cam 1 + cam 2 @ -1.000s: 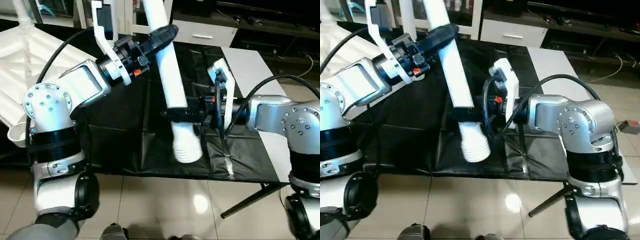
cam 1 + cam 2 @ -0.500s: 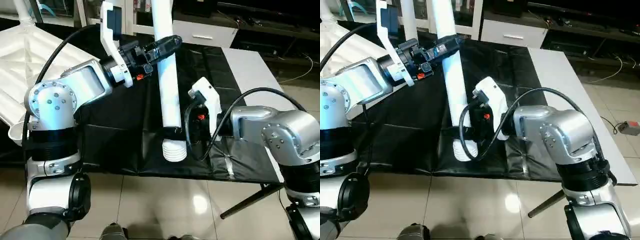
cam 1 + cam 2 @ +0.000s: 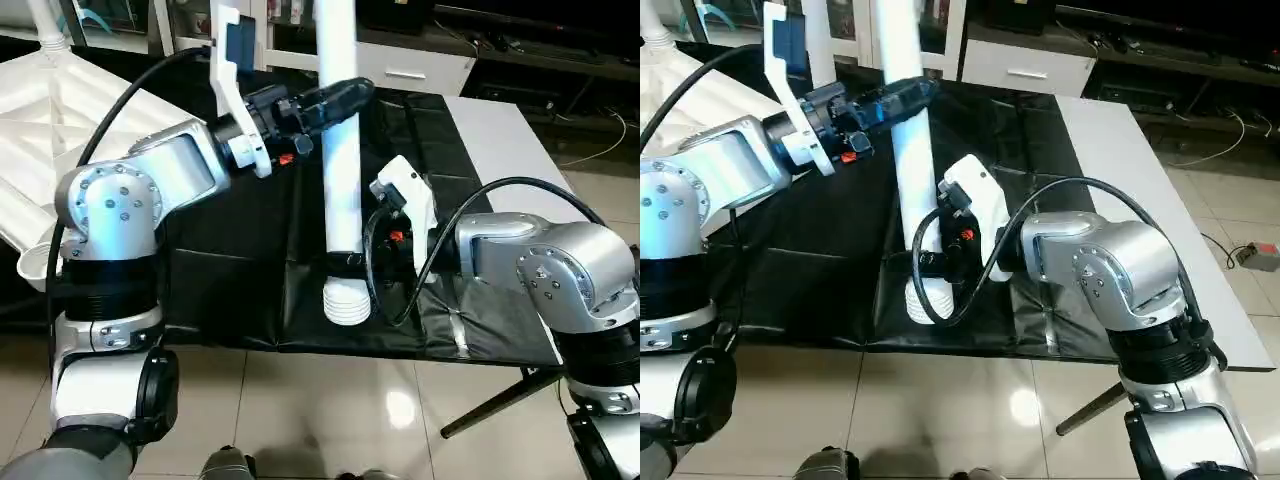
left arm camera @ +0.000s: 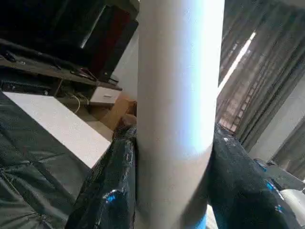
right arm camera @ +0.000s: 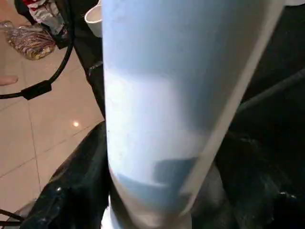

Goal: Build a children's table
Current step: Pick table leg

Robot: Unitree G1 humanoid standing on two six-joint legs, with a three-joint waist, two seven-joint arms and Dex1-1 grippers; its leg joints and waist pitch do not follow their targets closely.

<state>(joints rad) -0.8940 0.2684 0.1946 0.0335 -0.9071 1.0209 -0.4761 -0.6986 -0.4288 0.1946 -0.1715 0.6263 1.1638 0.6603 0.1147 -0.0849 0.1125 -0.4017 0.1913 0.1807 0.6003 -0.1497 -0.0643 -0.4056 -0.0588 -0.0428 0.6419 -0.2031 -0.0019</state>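
- The left gripper point(image 3: 335, 98) is clamped on a white table leg point(image 3: 340, 170) high on its shaft; in the left wrist view a black finger point(image 4: 112, 191) lies against each side of the tube point(image 4: 178, 109).
- The right gripper point(image 3: 345, 262) meets the same leg low down, just above the ribbed end point(image 3: 347, 302). In the right wrist view its black fingers point(image 5: 71, 191) sit on either side of the tube point(image 5: 157, 119), very near it, but I cannot tell whether they are pressing on it.
- The leg stands nearly upright, its ribbed end down and at or just above the black sheet point(image 3: 250, 270); its top runs out of the head views.
- The black sheet covers a work table point(image 3: 500, 130), whose bare white surface shows along the right side.
- The white table top point(image 3: 50, 120) lies well to the left of the leg, tilted, with its ribbed underside showing. One round corner socket point(image 3: 35, 265) sits at its near edge, beside the robot's left arm.
- Another white leg point(image 3: 45, 30) rises from the far part of that table top.
- A low dark cabinet with a white drawer front point(image 3: 410, 65) stands behind the work table.
- The floor point(image 3: 330, 410) below is pale glossy tile, and a slanted black table support point(image 3: 495, 400) shows under the right corner.
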